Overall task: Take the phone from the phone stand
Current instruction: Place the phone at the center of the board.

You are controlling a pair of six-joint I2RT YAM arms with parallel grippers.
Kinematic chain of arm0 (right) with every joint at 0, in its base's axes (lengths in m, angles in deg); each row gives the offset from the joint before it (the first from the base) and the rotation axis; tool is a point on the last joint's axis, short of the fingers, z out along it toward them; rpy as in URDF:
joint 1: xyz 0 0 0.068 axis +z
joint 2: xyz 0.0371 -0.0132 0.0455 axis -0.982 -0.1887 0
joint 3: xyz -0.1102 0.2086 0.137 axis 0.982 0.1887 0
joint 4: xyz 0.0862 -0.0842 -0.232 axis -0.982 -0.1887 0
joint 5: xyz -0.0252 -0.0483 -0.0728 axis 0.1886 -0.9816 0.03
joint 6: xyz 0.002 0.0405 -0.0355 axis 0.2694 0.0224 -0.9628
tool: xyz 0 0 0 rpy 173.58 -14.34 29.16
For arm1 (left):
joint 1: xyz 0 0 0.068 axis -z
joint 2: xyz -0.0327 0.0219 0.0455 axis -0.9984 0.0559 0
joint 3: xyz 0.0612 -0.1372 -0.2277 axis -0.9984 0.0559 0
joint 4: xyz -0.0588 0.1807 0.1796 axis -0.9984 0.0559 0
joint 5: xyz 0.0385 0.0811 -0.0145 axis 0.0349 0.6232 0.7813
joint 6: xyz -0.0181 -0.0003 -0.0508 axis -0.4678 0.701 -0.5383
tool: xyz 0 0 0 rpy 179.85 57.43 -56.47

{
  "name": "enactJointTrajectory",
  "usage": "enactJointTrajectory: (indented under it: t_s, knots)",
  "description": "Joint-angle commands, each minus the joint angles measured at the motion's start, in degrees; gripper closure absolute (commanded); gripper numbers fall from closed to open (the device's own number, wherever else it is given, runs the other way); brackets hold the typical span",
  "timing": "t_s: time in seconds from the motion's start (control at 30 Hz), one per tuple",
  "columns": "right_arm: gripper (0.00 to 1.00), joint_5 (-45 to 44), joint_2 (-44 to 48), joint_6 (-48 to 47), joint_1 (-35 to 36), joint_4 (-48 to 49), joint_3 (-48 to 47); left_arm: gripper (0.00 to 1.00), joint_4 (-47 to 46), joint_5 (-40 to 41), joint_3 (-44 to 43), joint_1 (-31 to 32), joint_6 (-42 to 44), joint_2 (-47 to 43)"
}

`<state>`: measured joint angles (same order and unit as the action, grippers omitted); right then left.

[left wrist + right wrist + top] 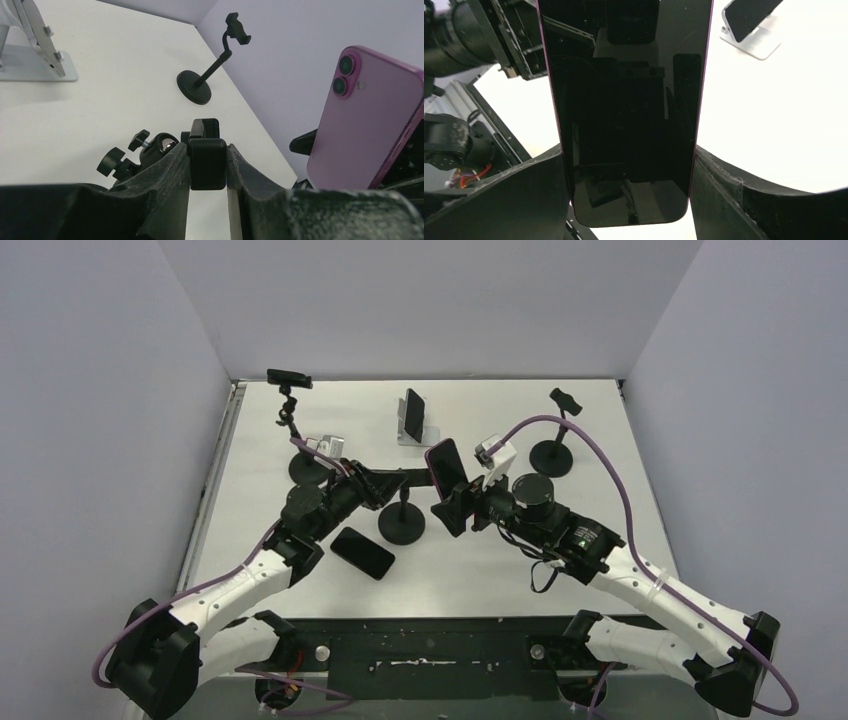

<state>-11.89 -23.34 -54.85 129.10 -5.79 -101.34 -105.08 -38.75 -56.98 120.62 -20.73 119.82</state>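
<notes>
The right gripper [630,175] grasps the pink phone [629,110], aloft just right of the phone stand [403,527] mid-table; its wrist view shows only the dark screen. The left wrist view shows its two-lens back and the left gripper [207,167] clenched on the stand's holder [206,150].

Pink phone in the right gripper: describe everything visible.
The pink phone has a matte magenta back with two stacked camera lenses near one top corner, a thin magenta frame and a dark, glossy, unlit screen. It is held roughly upright off the table, its long edges pinched between the fingers of the right gripper. The stand clamp in the left gripper sits apart from it.
</notes>
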Motion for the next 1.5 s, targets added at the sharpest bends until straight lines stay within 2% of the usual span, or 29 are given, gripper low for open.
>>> enactJointTrajectory:
  t_s: [0.0,0.27,0.47,0.97,1.13,1.33,1.37,1.47]
  knots:
    - [1.0,-2.94,2.04,-1.81,0.47,-0.27,0.83,1.0,-7.12,-0.66,-2.54,0.32,0.36,1.74]
    - [1.0,-6.09,2.68,1.06,0.48,-6.71,5.85,1.0,-4.65,2.38,-1.34,0.45,4.08,0.39]
    - [1.0,-4.89,0.93,5.72,0.47,-5.72,11.22,1.0,-4.27,7.77,-0.73,0.45,6.65,-2.02]
    - [1.0,0.66,-21.6,8.07,-2.0,0.71,9.2,1.0,-5.89,12.41,0.62,0.23,8.97,-5.25]
    - [1.0,-0.6,-28.24,7.51,-2.66,-1.44,5.55,1.0,-6.23,12.03,1.4,0.14,9.08,-5.92]
    - [1.0,-4.73,-32.05,7.1,-2.41,-4.12,4.07,1.0,-6.11,11.77,2.02,0.1,9.34,-6.73]
    - [0.99,-5.33,-32.63,7.06,-2.38,-4.43,4.09,1.0,-6.13,11.72,2.12,0.1,9.34,-6.71]
    - [0.85,-6.19,-33.66,7.28,-2.04,-4.61,4.58,1.0,-6.28,11.57,2.54,0.1,9.43,-6.9]
